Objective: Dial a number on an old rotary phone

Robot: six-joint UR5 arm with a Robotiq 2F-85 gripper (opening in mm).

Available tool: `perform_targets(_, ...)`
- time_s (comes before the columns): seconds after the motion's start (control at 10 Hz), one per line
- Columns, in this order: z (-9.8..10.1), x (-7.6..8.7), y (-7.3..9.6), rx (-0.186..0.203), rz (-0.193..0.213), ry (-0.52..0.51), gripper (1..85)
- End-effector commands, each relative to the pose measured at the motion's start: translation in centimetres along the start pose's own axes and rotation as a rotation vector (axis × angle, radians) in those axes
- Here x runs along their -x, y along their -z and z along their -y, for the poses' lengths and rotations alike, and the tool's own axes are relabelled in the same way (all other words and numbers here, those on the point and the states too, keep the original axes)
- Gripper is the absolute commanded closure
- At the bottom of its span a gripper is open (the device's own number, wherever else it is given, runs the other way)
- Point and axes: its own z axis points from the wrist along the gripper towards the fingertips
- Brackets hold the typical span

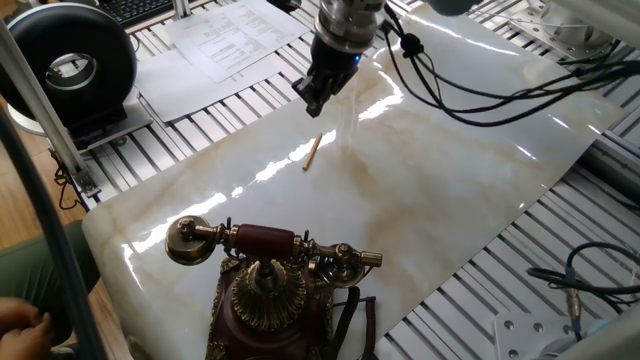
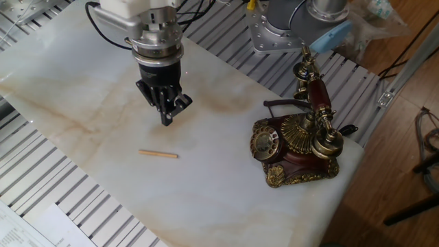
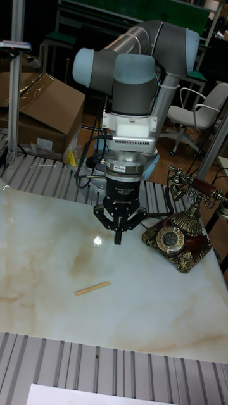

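Note:
The old rotary phone stands at one end of the marble slab, maroon with brass trim. Its handset rests in the cradle, and the dial faces the slab's middle. My gripper hangs above the slab, well apart from the phone, with its fingers closed to a point and nothing between them. A small wooden stick lies flat on the slab, a little beyond the gripper's tip.
A black ring-shaped device and printed papers sit beyond the slab's far edge. Slotted aluminium table surrounds the slab. Cables trail from the arm. A cardboard box stands behind.

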Motion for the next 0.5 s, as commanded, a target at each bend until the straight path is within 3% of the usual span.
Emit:
perform_targets(0.0,1.2,-1.1,0.0,-0.032,-0.033,0.026,84.3)
perform_targets(0.2,3.3,-3.6,0.4,-0.112,-0.129,0.04,84.3)
perform_targets(0.3,4.3,-5.8,0.9,-0.151,-0.216,0.02,84.3)
perform_targets(0.4,4.6,-5.9,1.0,-0.162,-0.219,0.031,84.3)
